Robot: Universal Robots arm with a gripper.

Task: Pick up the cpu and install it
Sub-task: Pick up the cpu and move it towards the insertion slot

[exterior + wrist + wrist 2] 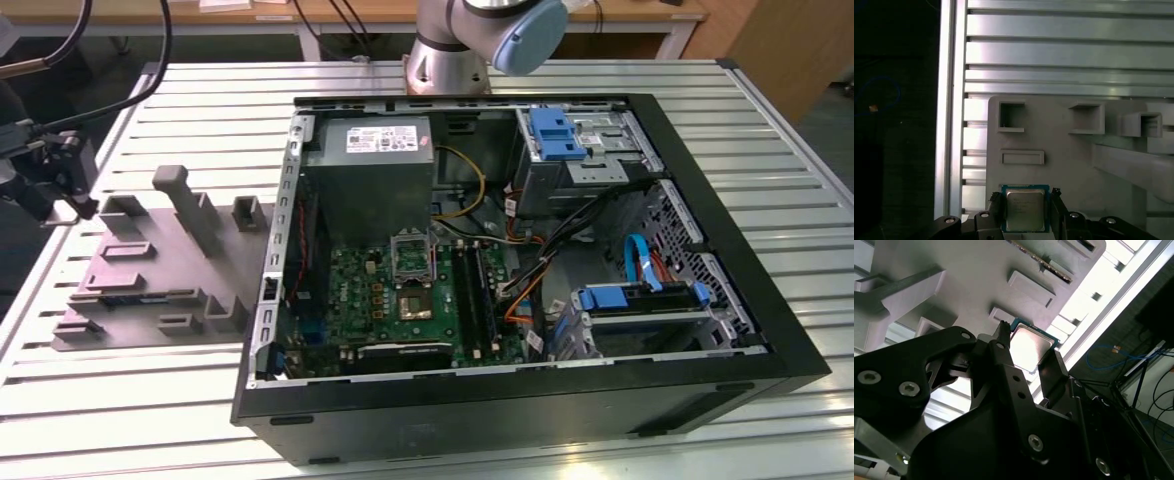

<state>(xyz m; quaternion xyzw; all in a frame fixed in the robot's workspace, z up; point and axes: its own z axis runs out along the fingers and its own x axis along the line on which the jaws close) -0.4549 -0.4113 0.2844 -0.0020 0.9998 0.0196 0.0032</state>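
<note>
Cpu (pixel 1025 210): flat square chip, silvery top, green rim. It is clamped by two opposite edges between the black fingers (pixel 995 210) of the claw (pixel 1025 196), which are drawn in to the chip's width. It is held raised over the grey moulded fixture (pixel 147 290), at the exterior view's left, near the slatted worktop (pixel 134 400) edge. The uncovered computer case (pixel 534 400) lies at the exterior view's right. Its motherboard (pixel 400 300) and socket (pixel 414 258) are exposed, well apart from the claw.
</note>
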